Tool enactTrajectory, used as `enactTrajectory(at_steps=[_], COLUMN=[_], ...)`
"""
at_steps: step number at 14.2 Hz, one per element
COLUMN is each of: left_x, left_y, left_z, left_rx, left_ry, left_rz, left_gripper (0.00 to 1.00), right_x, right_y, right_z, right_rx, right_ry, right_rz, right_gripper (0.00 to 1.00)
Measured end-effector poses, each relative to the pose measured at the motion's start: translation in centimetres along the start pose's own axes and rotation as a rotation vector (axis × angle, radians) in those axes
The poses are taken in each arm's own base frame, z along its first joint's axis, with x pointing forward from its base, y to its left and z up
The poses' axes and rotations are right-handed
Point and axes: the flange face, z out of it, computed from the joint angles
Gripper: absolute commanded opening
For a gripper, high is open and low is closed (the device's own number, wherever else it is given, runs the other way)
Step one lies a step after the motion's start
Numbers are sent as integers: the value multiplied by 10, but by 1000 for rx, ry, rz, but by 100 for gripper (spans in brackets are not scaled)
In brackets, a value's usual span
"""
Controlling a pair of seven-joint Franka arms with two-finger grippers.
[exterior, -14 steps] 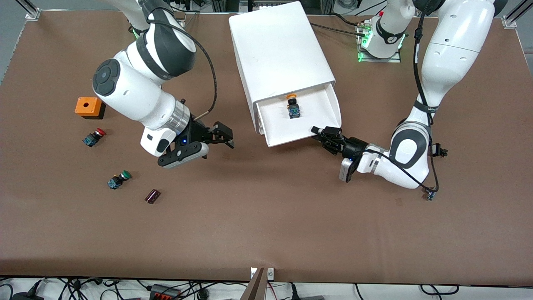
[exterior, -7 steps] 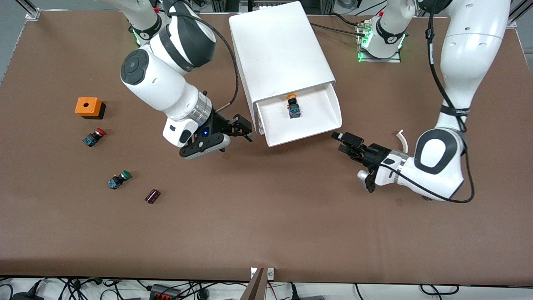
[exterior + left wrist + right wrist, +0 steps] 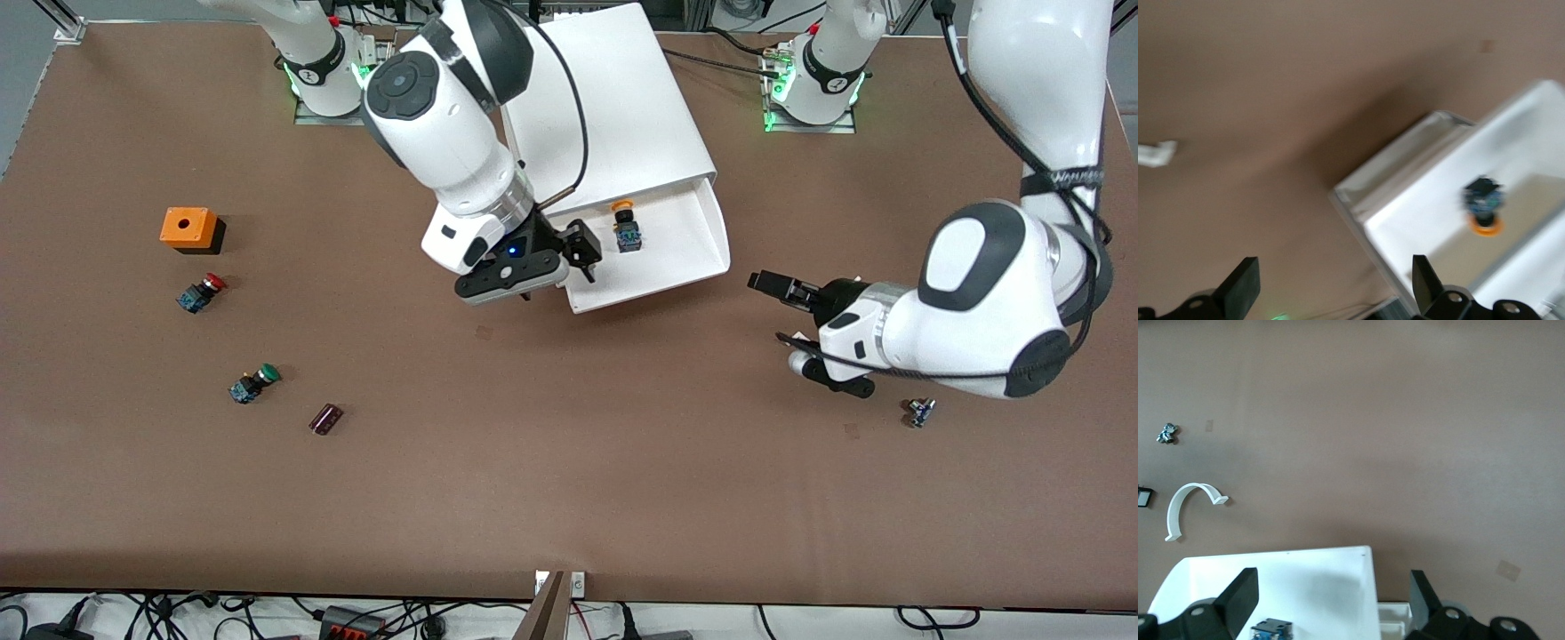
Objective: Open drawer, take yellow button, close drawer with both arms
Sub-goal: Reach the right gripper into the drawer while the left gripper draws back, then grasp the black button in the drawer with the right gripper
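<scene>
The white cabinet (image 3: 605,107) has its top drawer (image 3: 662,267) pulled open. The button (image 3: 627,229), orange cap on a dark blue body, lies in the drawer. My right gripper (image 3: 587,256) is open and empty over the drawer's edge toward the right arm's end, next to the button. In the right wrist view the right gripper (image 3: 1330,600) shows the drawer floor (image 3: 1291,580) and the button's body (image 3: 1270,630) between its fingers. My left gripper (image 3: 775,311) is open and empty over bare table beside the drawer. The left wrist view shows the left gripper (image 3: 1331,293), the drawer (image 3: 1418,207) and the button (image 3: 1483,203).
An orange box (image 3: 188,228), a red-capped button (image 3: 201,292), a green-capped button (image 3: 253,383) and a dark cylinder (image 3: 325,418) lie toward the right arm's end. A small metal part (image 3: 918,412) lies near the left arm. A white curved clip (image 3: 1188,507) lies on the table.
My right gripper has travelled from the table to over the open drawer beside the button. My left gripper has drawn back from the drawer's front toward its own end. The drawer stays open.
</scene>
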Motion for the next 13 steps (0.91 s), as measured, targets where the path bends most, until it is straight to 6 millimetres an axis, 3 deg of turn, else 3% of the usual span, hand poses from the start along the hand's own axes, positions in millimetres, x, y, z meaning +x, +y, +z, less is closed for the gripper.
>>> enactTrajectory(at_steps=[2,5,9,13], left_x=[-9,-13,0,6], left_y=[2,-17,-49,-77], left_z=[-19,-42,-28,-16], left_rx=[183,273,317,301], left_ry=[33,78,51,23], left_rz=[-23,-61,-103,-137], left_gripper=[100,100,100,100], right_x=[-3,-12,-38,-56], right_y=[-11,-28,-55,-75], right_z=[6,24,52,66], right_rx=[3,-13,-47,-75], right_ry=[-4,-15,-49,-81], right_rz=[14,0,-36,-48], right_gripper=[100,100,100,100])
